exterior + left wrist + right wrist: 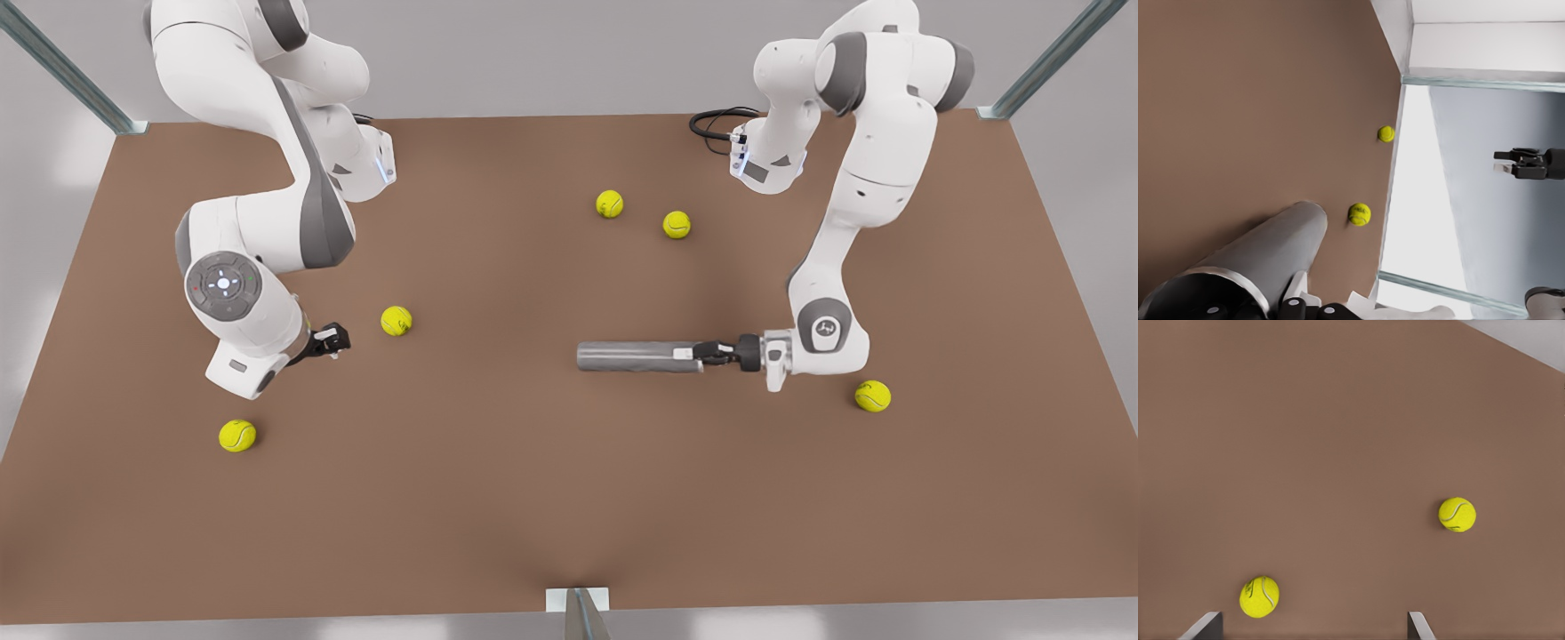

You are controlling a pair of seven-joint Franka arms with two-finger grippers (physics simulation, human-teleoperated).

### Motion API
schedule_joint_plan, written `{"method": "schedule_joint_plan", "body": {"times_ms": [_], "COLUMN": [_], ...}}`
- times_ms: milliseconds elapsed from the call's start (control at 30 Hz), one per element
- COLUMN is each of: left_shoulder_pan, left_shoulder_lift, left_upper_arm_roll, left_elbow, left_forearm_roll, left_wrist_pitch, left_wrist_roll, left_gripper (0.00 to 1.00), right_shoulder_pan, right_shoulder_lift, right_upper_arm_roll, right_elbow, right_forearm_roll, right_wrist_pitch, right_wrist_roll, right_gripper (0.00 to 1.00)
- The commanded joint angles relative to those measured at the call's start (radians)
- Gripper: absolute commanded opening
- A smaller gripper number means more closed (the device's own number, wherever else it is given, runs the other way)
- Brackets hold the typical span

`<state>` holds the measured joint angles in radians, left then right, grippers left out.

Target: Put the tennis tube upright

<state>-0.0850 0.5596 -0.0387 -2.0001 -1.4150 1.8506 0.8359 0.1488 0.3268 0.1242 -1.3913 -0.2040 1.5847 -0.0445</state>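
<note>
Grey tennis tube [636, 356] lies horizontal on the desk [533, 498], at 3 o'clock of centre, left gripper [698, 354] jaws clamped on its rim end. Right gripper [338, 340] waits at 9 o'clock, jaws wide.

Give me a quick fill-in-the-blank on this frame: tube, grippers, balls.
1. The tennis tube lies on its ___ on the table.
2. The gripper closed on the tube's rimmed end belongs to the ___ arm.
3. The right gripper waits with its fingers ___.
4. The front view shows ___ tennis balls on the table.

Missing words: side; left; open; five.
</note>
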Motion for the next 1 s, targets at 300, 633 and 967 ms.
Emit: {"method": "schedule_joint_plan", "body": {"times_ms": [300, 633, 967], "left_shoulder_pan": [0.019, 0.019, 0.021], "left_shoulder_lift": [-0.092, -0.248, -0.360], "left_upper_arm_roll": [0.056, 0.160, 0.194], "left_elbow": [0.006, 0.007, 0.080], "left_forearm_roll": [0.198, 0.524, 0.938], "left_wrist_pitch": [0.010, 0.058, 0.084], "left_wrist_roll": [-0.073, -0.146, -0.264], "left_gripper": [0.21, 0.21, 0.21], "right_shoulder_pan": [0.000, 0.002, 0.002], "right_shoulder_lift": [0.000, 0.000, 0.000], "right_upper_arm_roll": [0.000, 0.000, 0.002], "right_elbow": [0.000, 0.000, 0.000], "right_forearm_roll": [0.000, 0.000, 0.000], "right_wrist_pitch": [0.000, 0.000, 0.000], "right_wrist_roll": [0.000, 0.000, 0.000], "right_gripper": [1.00, 1.00, 1.00]}}
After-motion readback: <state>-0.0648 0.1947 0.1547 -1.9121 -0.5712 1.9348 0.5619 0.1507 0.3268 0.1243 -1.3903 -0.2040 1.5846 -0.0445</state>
